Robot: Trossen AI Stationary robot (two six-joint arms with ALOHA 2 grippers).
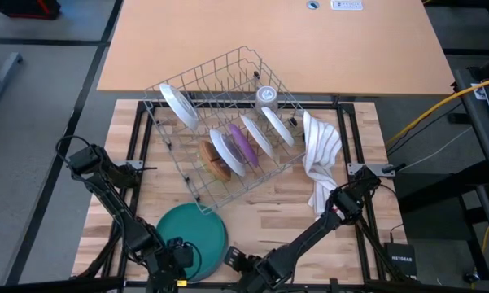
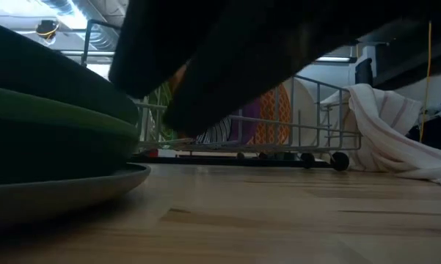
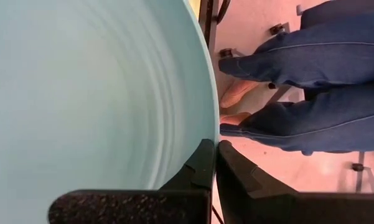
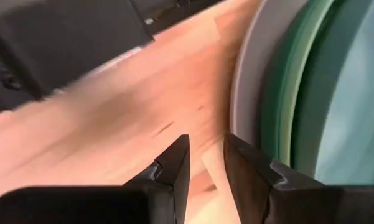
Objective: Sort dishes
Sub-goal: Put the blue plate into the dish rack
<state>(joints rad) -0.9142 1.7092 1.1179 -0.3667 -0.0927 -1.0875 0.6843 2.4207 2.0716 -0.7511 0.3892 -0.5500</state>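
Observation:
A teal plate tops a stack at the table's near left; below it lie a green plate and a grey one. My left gripper is shut, its tips at the teal plate's near rim. My right gripper stands open just right of the stack, low over bare wood beside the grey plate's rim. Several more dishes stand on edge in the wire rack: white plates, a purple one and a brown one. My left gripper has its shut fingertips right at the teal plate's rim, slanting down toward the table's near edge. Whether they touch the rim I cannot tell. My right gripper holds nothing. Whether one of its fingers touches the grey plate's rim does not show.
A white striped cloth lies heaped right of the rack. A clear cup sits in the rack's far corner. Bare wood lies between the rack and the near edge. A person's legs stand beyond the near edge.

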